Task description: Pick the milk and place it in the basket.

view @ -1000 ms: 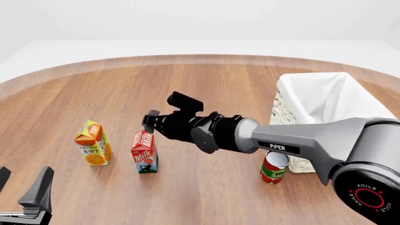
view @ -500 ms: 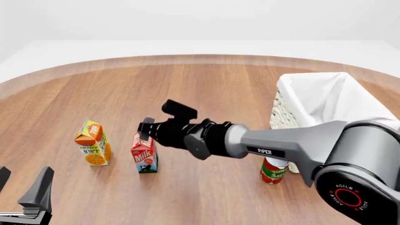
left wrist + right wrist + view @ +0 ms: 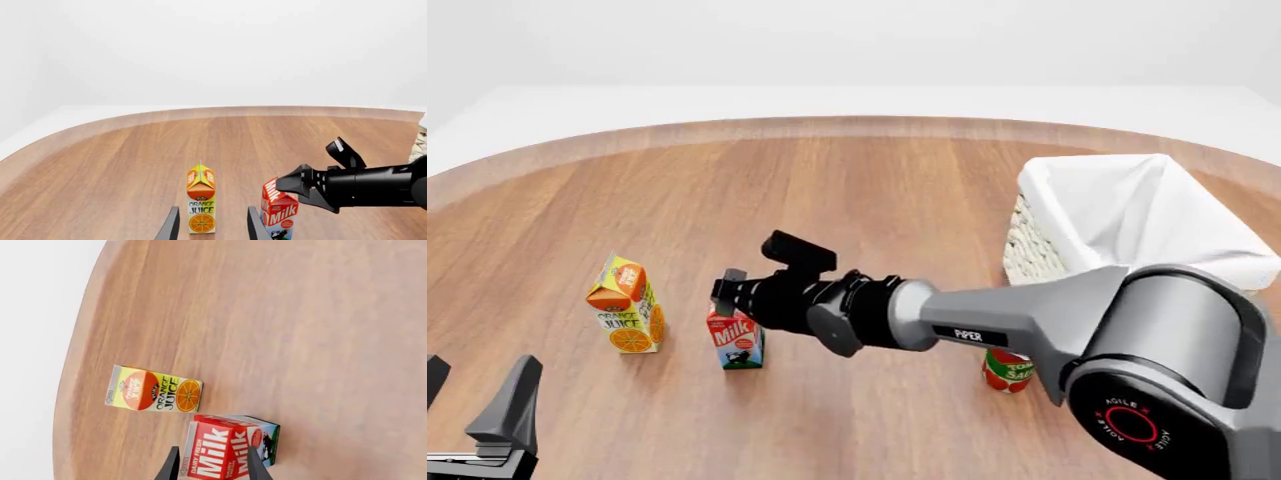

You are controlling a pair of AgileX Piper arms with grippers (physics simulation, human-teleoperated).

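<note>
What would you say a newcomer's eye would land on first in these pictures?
Most likely the right arm's gripper, stretched across the middle of the table and poised right over the top of the milk, its fingers straddling the carton's top in the right wrist view. Next would come the orange juice carton standing just left of the milk, and the basket at the table's right side.

An orange juice carton [image 3: 625,318] and a red can [image 3: 1008,369] stand well apart on the wooden table [image 3: 894,190]
</note>
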